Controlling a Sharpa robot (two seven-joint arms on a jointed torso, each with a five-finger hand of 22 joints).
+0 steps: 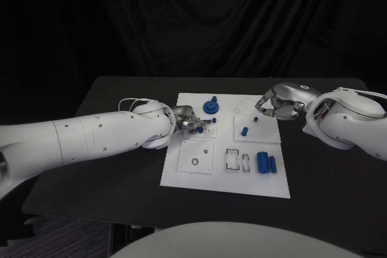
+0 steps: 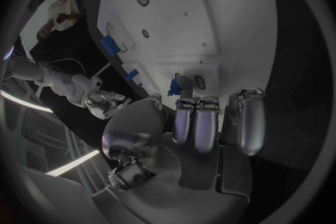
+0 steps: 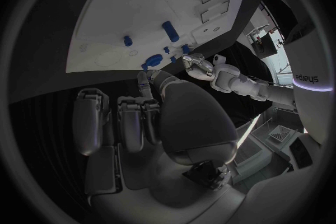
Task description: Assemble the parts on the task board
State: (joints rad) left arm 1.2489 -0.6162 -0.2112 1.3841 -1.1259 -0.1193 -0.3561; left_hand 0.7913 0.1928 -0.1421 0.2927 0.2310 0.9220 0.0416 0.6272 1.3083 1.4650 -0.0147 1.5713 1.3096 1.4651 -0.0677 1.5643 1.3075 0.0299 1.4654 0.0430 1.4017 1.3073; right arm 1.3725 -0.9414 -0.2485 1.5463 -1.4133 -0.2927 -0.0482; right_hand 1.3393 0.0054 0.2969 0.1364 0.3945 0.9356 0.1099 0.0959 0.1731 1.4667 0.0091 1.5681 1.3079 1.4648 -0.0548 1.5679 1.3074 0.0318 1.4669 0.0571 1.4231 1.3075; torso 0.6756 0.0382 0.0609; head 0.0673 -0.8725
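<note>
Left silver hand (image 1: pixel 191 123) of mine sits over the left edge of the white plastic task board (image 1: pixel 185 179), about halfway along it, fingers curled toward a small blue part (image 1: pixel 200 131) at their tips. From the left wrist view the fingertips (image 2: pixel 185 123) reach right up to that small blue piece (image 2: pixel 175 85), but I cannot tell whether they actually pinch it or only touch it. My right silver hand (image 1: pixel 278 108) hovers over the board's far right corner with its fingers curled inward, and I see nothing held in them. The relation that matters for me: the small blue part lies just off the left hand's fingertips toward the board's centre, so the left hand is clearly the nearer one; the right hand is well apart from it across the board. I judge the part to be short and stubby, and its long axis is too small for me to read. Beyond it, near the far edge, stands a round blue knob-like piece (image 1: pixel 210 106), upright. Nearer the right hand, a short blue peg (image 1: pixel 244 131) stands upright. Two larger blue cylinders (image 1: pixel 264 162) lie side by side near the right edge, long axes running roughly from the far edge toward the near edge.
</note>
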